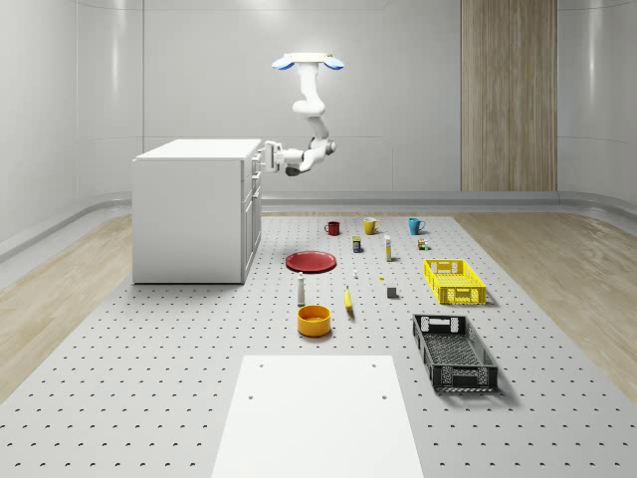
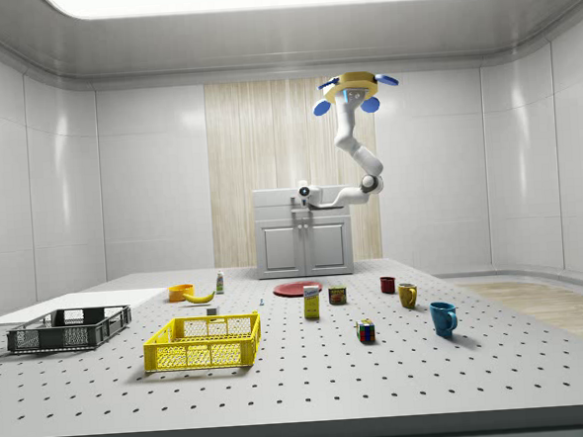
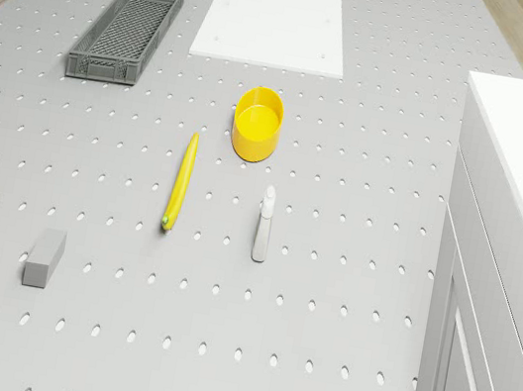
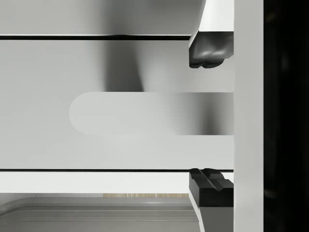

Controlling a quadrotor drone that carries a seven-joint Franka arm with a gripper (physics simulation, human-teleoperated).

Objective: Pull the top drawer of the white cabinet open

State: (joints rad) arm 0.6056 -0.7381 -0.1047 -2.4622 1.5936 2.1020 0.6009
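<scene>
End effector: the end effector (image 1: 267,157) is at the top drawer (image 1: 256,163) on the cabinet's front, level with the cabinet top. In the wrist view the end effector (image 4: 208,116) has its two dark fingertips (image 4: 207,55) apart, one on each side of the drawer's handle (image 4: 145,113). The fingers are open around the handle; whether the pads touch it I cannot tell.

Arm: the arm (image 1: 311,119) hangs from the drone and bends sideways toward the cabinet; the side view shows the end effector (image 2: 304,191) against the cabinet's upper front.

Drone: the drone (image 1: 309,62) hovers above the desk, beside the cabinet's front, higher than the cabinet top.

Cabinet: the white cabinet (image 1: 194,209) stands on the desk (image 1: 149,378) near its far-left corner as the whole-scene view gives it. The drawer front lies flush with the cabinet in the side view.

Black crate: the black crate (image 1: 454,351) is on the desk's right side, near the front; nothing visible inside.

Yellow crate: the yellow crate (image 1: 454,280) lies just behind the black one; it looks empty.

Yellow bowl: the bowl (image 1: 314,320) sits mid-desk, empty in the drone view (image 3: 258,123).

Cups: a red cup (image 1: 332,228), a yellow cup (image 1: 370,225) and a blue cup (image 1: 415,225) stand in a row toward the far edge; contents cannot be told.

Red plate: the plate (image 1: 311,261) lies bare, near the cabinet's front.

Loose items: a banana (image 3: 180,182) and a bottle (image 3: 264,223) lie near the bowl, and a grey block (image 3: 44,257) lies not far from them.
</scene>
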